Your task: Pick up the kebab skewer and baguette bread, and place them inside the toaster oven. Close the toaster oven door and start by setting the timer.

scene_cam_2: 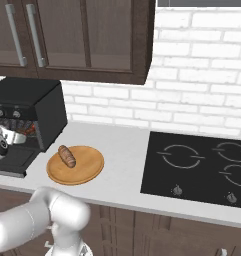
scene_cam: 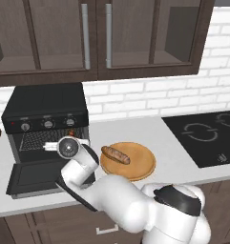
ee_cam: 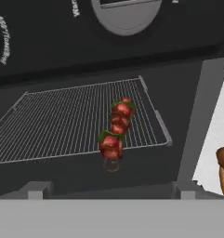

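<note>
**Black toaster oven stands open with the skewer on its rack and the bread waiting on the plate**

Black and boxy, the toaster oven (scene_cam: 45,119) sits on a pale counter (scene_cam: 130,128) below dark wooden cabinets. Its drop-down toaster oven door (scene_cam: 33,178) lies open and flat, hinged at the bottom edge. Three silver-ringed knobs (scene_cam: 48,124) run along the front panel above the opening.

Inside, the kebab skewer (ee_cam: 116,131) lies on the wire rack (ee_cam: 62,123), toward the rack's right side near the front. It is a short thin stick carrying glossy red meat chunks with touches of green, and a small ring at its near end overhangs the rack's front edge.

The gripper (scene_cam: 53,146) hangs just in front of the oven mouth, above the open door. Its jaws are spread wide and hold nothing.

The baguette bread (scene_cam_2: 67,156) lies on a round wooden plate (scene_cam_2: 89,167), just right of the oven. It is a small golden-brown loaf with darker slashes across the crust.

Possible trouble, as a judgement: the skewer's overhanging end could be nudged off the rack when the bread is slid in beside it, since free rack space lies mostly to its left. The arm's elbow hangs close over the door and plate, so a careless swing toward the bread might knock the loaf or push the door.
</note>
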